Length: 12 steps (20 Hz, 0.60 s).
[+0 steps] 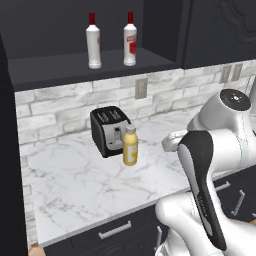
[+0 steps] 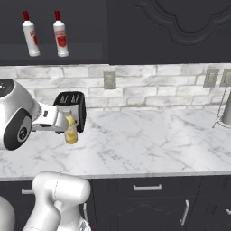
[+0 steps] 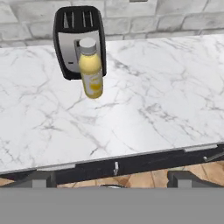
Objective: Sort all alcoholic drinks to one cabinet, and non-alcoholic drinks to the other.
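Observation:
Two alcoholic drinks, tall white bottles with red caps (image 1: pixel 93 42) (image 1: pixel 130 40), stand upright side by side on the shelf of the open dark cabinet (image 1: pixel 75 67); in the right base view they are at the upper left (image 2: pixel 30 35) (image 2: pixel 60 35). A non-alcoholic drink, the yellow juice bottle (image 1: pixel 130 146) (image 3: pixel 91 70), stands upright on the marble counter just in front of the toaster. My gripper (image 3: pixel 114 178) is open and holds nothing; it hangs back in front of the counter's edge, facing the juice bottle from a distance. The second cabinet (image 2: pixel 180 27) is shut.
A black toaster (image 1: pixel 107 129) (image 3: pixel 78 39) sits against the brick wall behind the juice bottle. Wall outlets (image 2: pixel 109 80) are set in the backsplash. Dark drawers with silver handles (image 2: pixel 146 187) run under the counter. A grey stand (image 2: pixel 225 110) is at the far right.

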{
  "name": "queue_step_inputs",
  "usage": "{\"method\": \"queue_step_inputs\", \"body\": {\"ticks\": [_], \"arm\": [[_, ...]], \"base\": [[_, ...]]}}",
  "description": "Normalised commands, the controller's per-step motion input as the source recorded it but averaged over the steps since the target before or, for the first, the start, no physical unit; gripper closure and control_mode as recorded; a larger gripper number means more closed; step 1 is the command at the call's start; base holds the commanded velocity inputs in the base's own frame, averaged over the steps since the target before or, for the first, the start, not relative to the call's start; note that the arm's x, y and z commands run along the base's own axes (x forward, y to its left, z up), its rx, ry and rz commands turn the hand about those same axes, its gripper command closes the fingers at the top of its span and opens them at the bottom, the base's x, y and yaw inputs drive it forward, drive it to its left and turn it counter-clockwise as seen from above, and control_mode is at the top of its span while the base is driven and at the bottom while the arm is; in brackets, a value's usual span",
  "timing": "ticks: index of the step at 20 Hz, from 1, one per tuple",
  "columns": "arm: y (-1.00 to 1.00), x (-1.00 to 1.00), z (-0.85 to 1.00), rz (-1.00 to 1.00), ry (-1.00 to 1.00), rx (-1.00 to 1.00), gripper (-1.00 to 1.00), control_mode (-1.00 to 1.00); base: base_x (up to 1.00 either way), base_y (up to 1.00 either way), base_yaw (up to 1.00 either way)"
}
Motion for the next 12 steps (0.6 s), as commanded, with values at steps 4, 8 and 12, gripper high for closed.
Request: {"method": "queue_step_inputs", "body": {"ticks": [4,8,12], "arm": [[0.21,0.15,-0.46,0.03,-0.01,0.0,-1.0,-1.0],[0.18,0.15,-0.37,0.03,-0.01,0.0,-1.0,-1.0],[0.19,0.27,-0.17,0.02,0.0,0.01,-1.0,-1.0]], "base": [[0.0,0.0,0.0],[0.0,0.0,0.0],[0.0,0.0,0.0]]}}
